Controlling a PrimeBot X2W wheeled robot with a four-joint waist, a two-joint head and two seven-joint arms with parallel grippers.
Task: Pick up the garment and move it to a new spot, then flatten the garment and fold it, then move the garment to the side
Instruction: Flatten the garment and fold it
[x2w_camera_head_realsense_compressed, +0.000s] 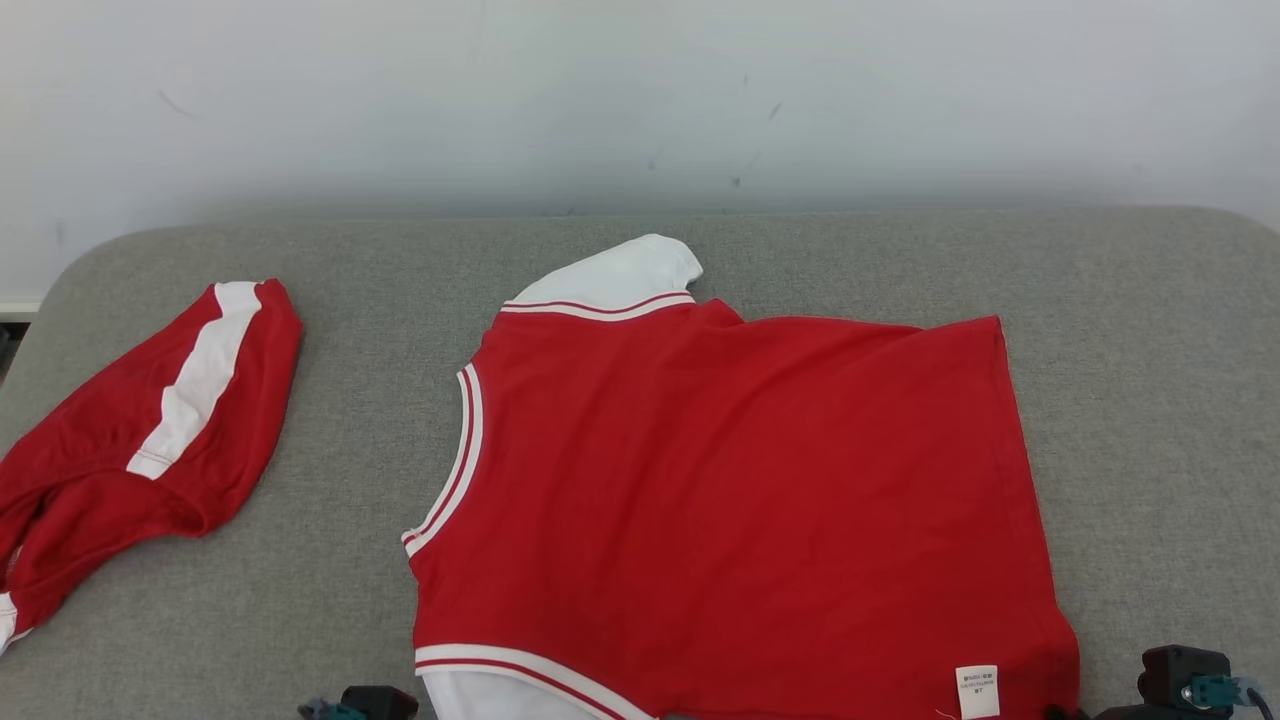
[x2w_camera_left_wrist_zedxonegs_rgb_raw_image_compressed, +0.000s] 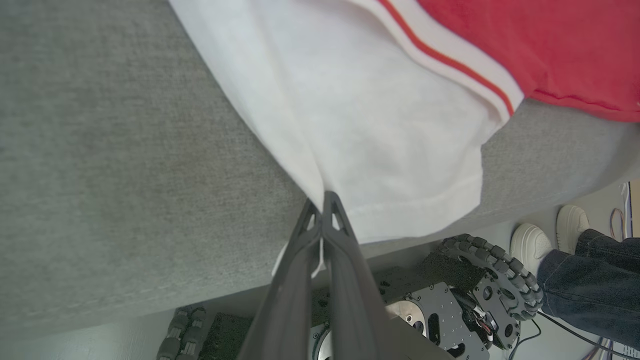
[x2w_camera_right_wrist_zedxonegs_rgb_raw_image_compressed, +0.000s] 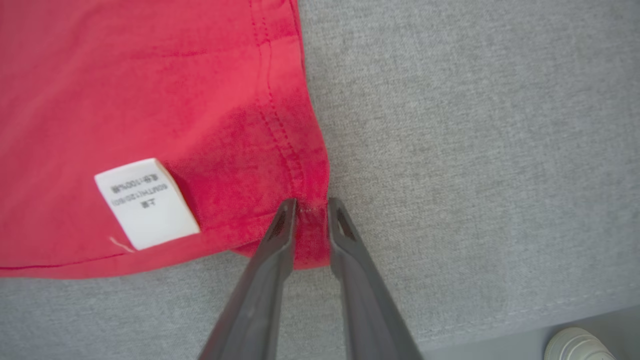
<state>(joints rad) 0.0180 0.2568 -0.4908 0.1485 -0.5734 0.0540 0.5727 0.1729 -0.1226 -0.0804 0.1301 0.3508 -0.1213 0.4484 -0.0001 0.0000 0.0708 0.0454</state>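
Left gripper (x2w_camera_left_wrist_zedxonegs_rgb_raw_image_compressed: 322, 197) clamps the garment's (x2w_camera_head_realsense_compressed: 720, 480) white sleeve (x2w_camera_left_wrist_zedxonegs_rgb_raw_image_compressed: 360, 125) at its tips, right gripper (x2w_camera_right_wrist_zedxonegs_rgb_raw_image_compressed: 310, 205) straddles the red hem corner (x2w_camera_right_wrist_zedxonegs_rgb_raw_image_compressed: 312, 235), cloth between the jaws though I can't tell if it's bitten, so best close past the stitching, then lift both evenly to keep the cloth ahead taut.

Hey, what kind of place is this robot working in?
Probably an indoor lab or test room. A red shirt lies on a grey padded surface before a bare white wall, and the left wrist view shows the robot's wheeled base beside a person's white shoes.
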